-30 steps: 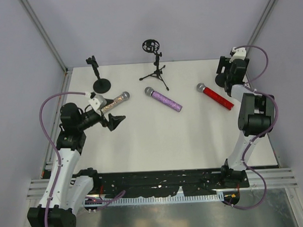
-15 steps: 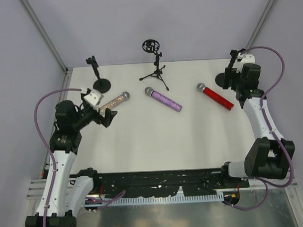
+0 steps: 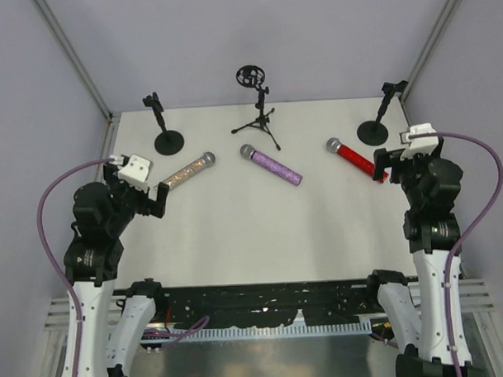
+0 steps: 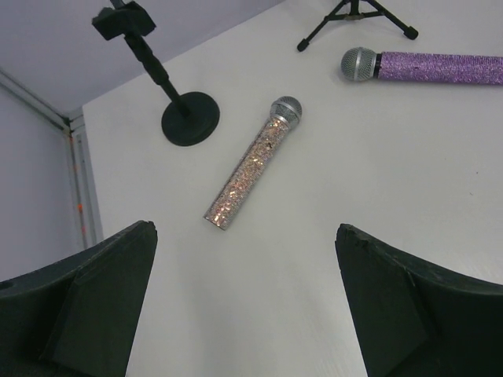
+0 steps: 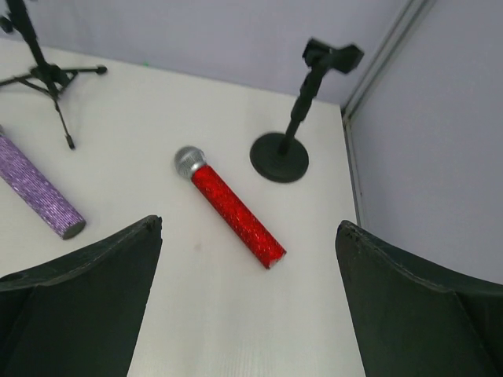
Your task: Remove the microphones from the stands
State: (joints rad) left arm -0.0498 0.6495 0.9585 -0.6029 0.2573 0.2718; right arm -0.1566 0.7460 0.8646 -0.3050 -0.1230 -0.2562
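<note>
Left fingers (image 4: 86, 306) gape empty, drawn back from the gold microphone (image 3: 189, 169) lying on the bench (image 3: 261, 229); we see the right fingers (image 5: 78, 302), equally wide and empty, retreated from the red microphone (image 3: 358, 161) near the stand (image 3: 373, 132).

The left arm (image 3: 90, 254) rises from its base at the near left and bends at the elbow, with the wrist turned toward the far right. The left tool (image 3: 146, 197) hangs in the air, tilted downward, its jaws spread wide with nothing between them. The right arm (image 3: 432, 236) stands nearly upright at the near right. The right tool (image 3: 402, 161) is also wide open and empty, tilted downward and facing the far side.
</note>
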